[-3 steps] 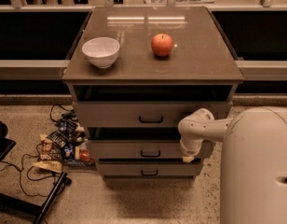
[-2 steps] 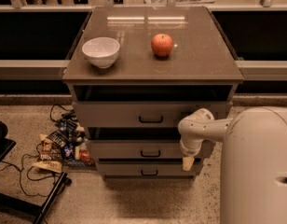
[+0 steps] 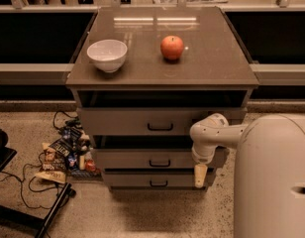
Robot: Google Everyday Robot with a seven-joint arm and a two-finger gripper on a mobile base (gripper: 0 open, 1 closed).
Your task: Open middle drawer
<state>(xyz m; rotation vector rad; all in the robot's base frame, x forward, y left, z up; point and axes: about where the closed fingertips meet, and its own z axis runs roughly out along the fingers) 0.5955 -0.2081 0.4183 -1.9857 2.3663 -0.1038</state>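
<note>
The grey-beige cabinet [image 3: 162, 63] has three drawer fronts. The middle drawer [image 3: 132, 158] is the second one, with a small black handle [image 3: 160, 162] at its centre and a dark gap above its front. My gripper [image 3: 200, 175] hangs pointing down from the white arm [image 3: 212, 133], in front of the right end of the middle and lowest drawer fronts. It is well to the right of the handle and holds nothing that I can see.
A white bowl [image 3: 107, 54] and a red apple [image 3: 172, 47] sit on the cabinet top. Snack packets and cables [image 3: 63, 155] lie on the floor at the left. The robot's white body [image 3: 274, 177] fills the lower right.
My gripper has opened fully, staying at the right end of the drawer fronts. The drawers, the bowl and the apple have not moved.
</note>
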